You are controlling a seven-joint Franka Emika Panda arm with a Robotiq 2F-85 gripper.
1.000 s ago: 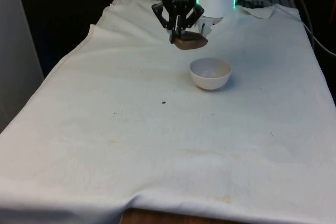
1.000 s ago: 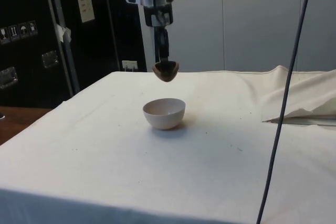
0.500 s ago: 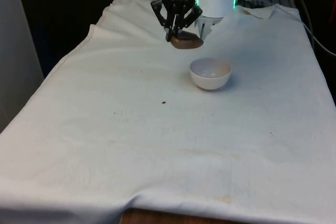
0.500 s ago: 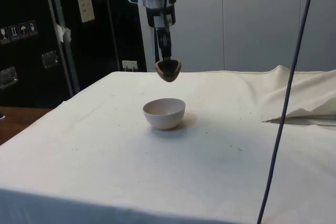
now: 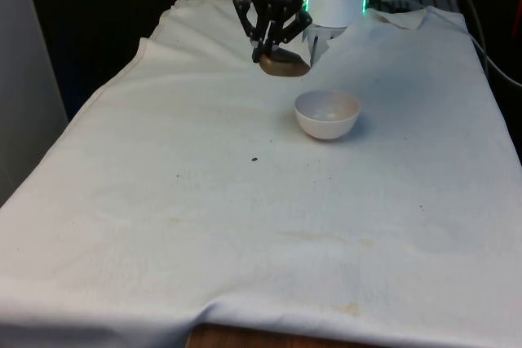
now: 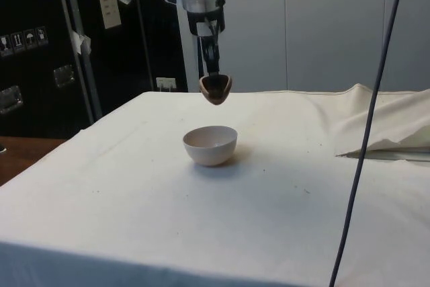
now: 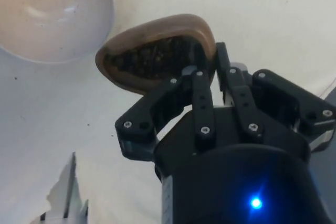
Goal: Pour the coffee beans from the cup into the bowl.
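A small brown wooden cup (image 5: 285, 65) (image 6: 216, 89) (image 7: 152, 51) hangs in the air, with my gripper (image 5: 270, 51) (image 6: 213, 75) (image 7: 208, 62) shut on its rim. Dark coffee beans (image 7: 149, 54) fill the cup in the wrist view. The cup is held above the table, higher than the white bowl (image 5: 327, 114) (image 6: 210, 144) (image 7: 50, 11) and toward the front view's left of it. The bowl stands on the white cloth and looks empty inside.
A lone dark speck (image 5: 254, 160) lies on the cloth toward the front view's left of the bowl. Folded cloth (image 6: 386, 126) bunches at the side view's right. A dark cable (image 6: 366, 132) hangs in front of the side camera.
The gripper has shifted slightly with the cup toward the front view's left. The bowl has not moved.
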